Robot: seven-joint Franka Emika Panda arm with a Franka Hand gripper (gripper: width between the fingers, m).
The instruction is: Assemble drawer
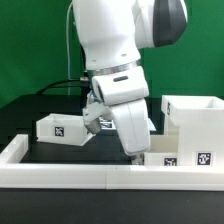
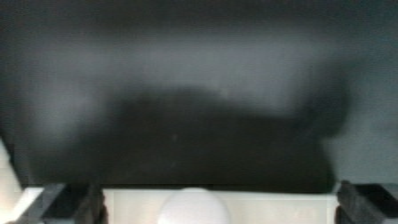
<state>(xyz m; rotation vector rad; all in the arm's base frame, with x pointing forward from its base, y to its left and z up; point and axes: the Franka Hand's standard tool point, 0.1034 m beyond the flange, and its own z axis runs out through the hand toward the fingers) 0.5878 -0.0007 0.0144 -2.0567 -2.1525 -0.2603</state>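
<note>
In the exterior view my gripper [image 1: 137, 153] points down at the front of the black table, just beside a low white drawer part with marker tags [image 1: 178, 158]. A tall white open box part [image 1: 192, 113] stands beside it at the exterior view's right. Another white tagged part [image 1: 60, 128] lies at the exterior view's left. In the wrist view my gripper [image 2: 214, 206] is open. Its dark fingers [image 2: 64, 205] stand wide apart on either side of a white part [image 2: 285, 205] with a rounded white knob [image 2: 192, 208]. I cannot tell whether they touch it.
A white raised wall [image 1: 70, 176] runs along the front edge of the table and turns back at the exterior view's left [image 1: 14, 150]. Black cables [image 1: 62, 87] hang behind the arm. A green backdrop stands behind.
</note>
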